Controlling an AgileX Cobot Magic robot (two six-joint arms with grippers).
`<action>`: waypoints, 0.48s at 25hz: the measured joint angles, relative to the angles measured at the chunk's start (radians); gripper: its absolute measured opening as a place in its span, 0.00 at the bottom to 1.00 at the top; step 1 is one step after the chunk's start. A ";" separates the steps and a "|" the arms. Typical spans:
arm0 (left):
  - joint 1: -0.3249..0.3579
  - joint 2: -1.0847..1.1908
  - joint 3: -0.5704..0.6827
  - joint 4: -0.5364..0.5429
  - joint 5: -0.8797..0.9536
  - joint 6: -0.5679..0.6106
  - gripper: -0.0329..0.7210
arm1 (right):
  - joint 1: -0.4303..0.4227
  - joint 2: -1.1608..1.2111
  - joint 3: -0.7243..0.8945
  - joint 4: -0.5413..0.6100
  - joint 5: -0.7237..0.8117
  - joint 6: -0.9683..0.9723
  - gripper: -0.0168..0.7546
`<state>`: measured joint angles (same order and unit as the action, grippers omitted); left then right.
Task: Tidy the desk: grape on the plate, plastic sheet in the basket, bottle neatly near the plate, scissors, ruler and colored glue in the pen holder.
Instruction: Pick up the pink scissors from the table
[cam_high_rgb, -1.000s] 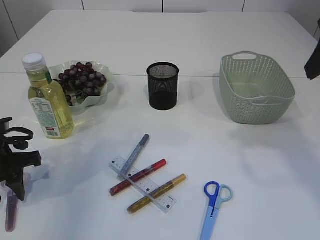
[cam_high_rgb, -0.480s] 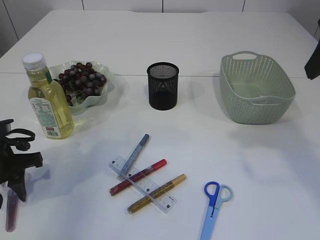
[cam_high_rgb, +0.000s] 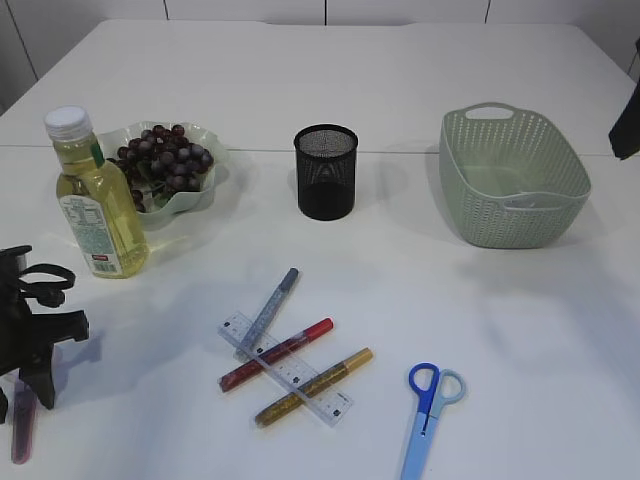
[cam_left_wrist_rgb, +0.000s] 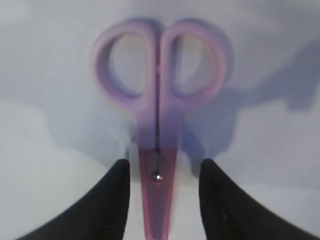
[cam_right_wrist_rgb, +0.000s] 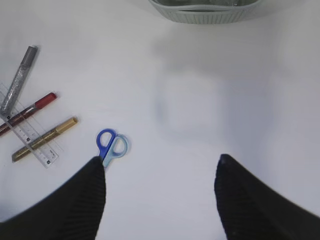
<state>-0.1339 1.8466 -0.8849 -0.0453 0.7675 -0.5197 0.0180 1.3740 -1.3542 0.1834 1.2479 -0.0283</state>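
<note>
- L end effector (cam_left_wrist_rgb: 162, 200) stood released, jaws straddling purple scissors (cam_left_wrist_rgb: 159, 125) flat on worktop (cam_high_rgb: 400, 60), lined up for pickup.
- R end effector (cam_right_wrist_rgb: 160, 200) released, empty, parked high; pen holder (cam_high_rgb: 325, 172) well apart.

Black ribbed fingers (cam_right_wrist_rgb: 60, 210), looped cables (cam_high_rgb: 40, 272)
</note>
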 joint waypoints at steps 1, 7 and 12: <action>0.000 0.000 0.000 0.000 -0.002 0.000 0.48 | 0.000 0.000 0.000 0.000 0.000 0.000 0.71; 0.000 0.000 0.000 0.000 -0.018 0.000 0.45 | 0.000 0.000 0.000 0.000 0.000 0.000 0.71; 0.000 0.001 0.000 0.000 -0.020 0.002 0.44 | 0.000 0.000 0.000 0.000 0.000 0.000 0.71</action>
<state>-0.1339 1.8481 -0.8849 -0.0453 0.7476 -0.5176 0.0180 1.3740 -1.3542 0.1834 1.2479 -0.0283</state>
